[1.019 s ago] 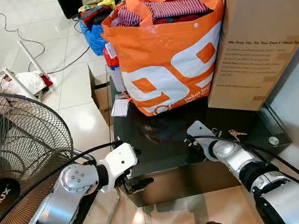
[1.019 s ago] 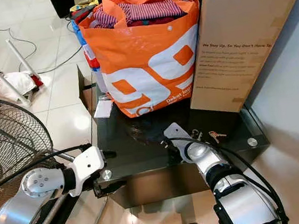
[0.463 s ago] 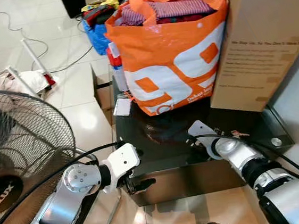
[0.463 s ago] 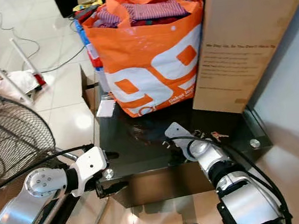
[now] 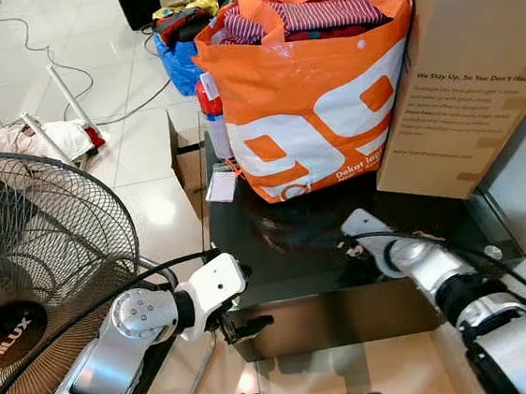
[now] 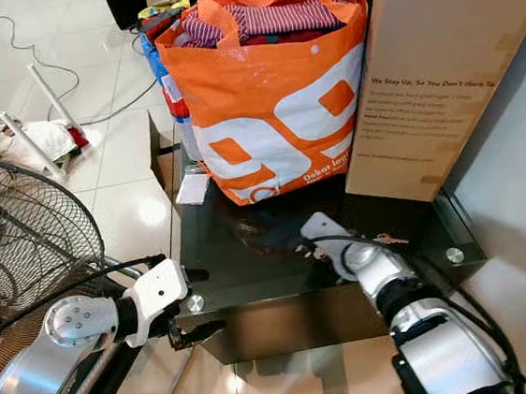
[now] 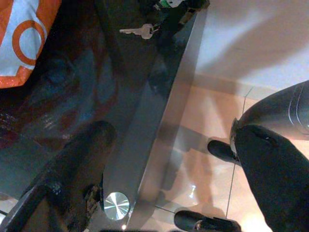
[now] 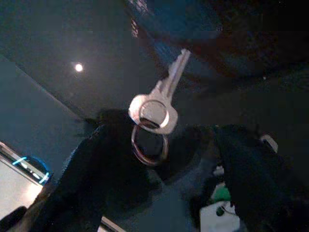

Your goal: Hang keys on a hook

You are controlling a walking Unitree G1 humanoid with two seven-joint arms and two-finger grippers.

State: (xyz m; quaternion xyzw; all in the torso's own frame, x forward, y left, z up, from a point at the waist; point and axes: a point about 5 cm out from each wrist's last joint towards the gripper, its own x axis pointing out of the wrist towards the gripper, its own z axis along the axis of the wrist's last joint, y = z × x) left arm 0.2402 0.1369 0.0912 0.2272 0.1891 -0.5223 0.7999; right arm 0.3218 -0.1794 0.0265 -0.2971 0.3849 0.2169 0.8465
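Black glass table (image 6: 251,264) is seen from above, carrying an orange shopping bag (image 6: 273,111) stuffed with striped clothes at its far edge and a tall cardboard box (image 6: 439,84) at the far right corner. A silver key (image 8: 159,99) on a split ring (image 8: 148,140) lies flat on the glass near the table's right front part, framed between the two dark fingers (image 8: 101,179) of the right gripper (image 8: 161,176) — fingers are spread apart, the ring sitting in the gap, no contact made out. In the head views the right gripper (image 6: 316,238) is placed low over the glass, just in front of the bag, with a small key (image 6: 392,238) partly seen just beyond the wrist.

Left gripper (image 6: 197,334) is held off the table's front left corner, above the glass edge — its jaws cannot be told from these pictures. In the left wrist view the same key (image 7: 137,31) is seen further along the glass, and a round metal stud (image 7: 116,205) marks the table corner. A standing fan (image 5: 36,277) is seen at the left, on pale floor tiles (image 5: 135,144).
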